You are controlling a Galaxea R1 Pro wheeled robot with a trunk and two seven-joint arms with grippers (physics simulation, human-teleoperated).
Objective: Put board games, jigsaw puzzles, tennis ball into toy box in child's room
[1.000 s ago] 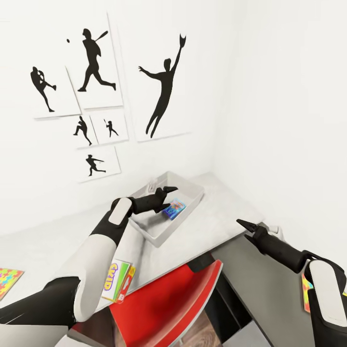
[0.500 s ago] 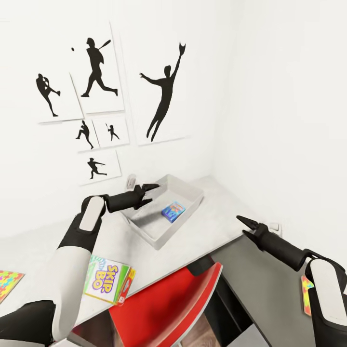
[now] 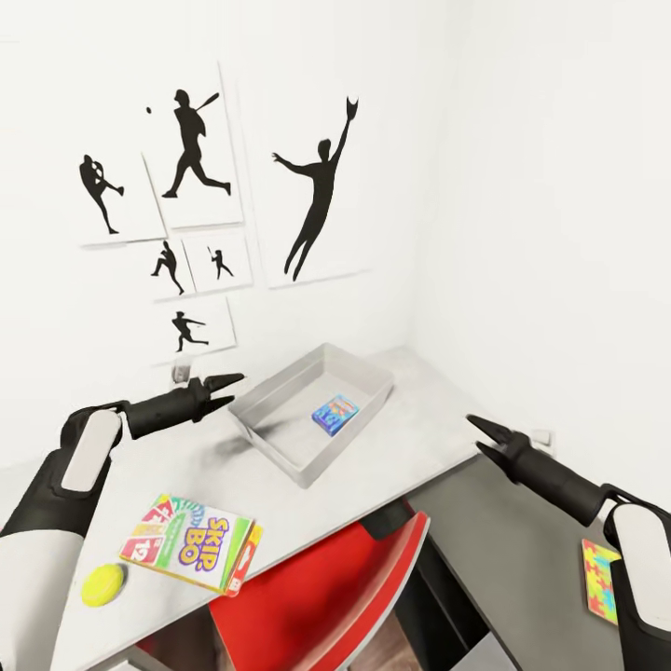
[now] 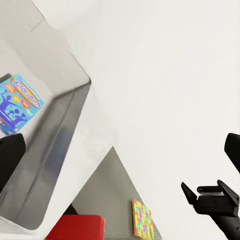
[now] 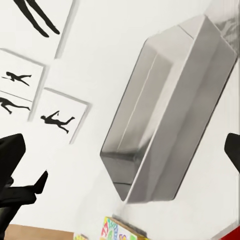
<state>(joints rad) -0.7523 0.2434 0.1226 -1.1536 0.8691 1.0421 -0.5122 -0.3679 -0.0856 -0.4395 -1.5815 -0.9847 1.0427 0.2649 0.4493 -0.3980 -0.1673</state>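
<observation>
L gripper (image 3: 227, 387) pulled back off toy box (image 3: 280, 438); tennis ball (image 3: 102, 584) now visible.

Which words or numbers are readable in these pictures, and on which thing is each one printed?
"SKIP BO": on the card game box on the table.
"12": on the same box, on its red card picture.
Blue box in the toy box: print reads "Balderdash".

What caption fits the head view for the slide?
Both arms hover over the table; one game in the toy box, Skip-Bo and ball outside.
</observation>
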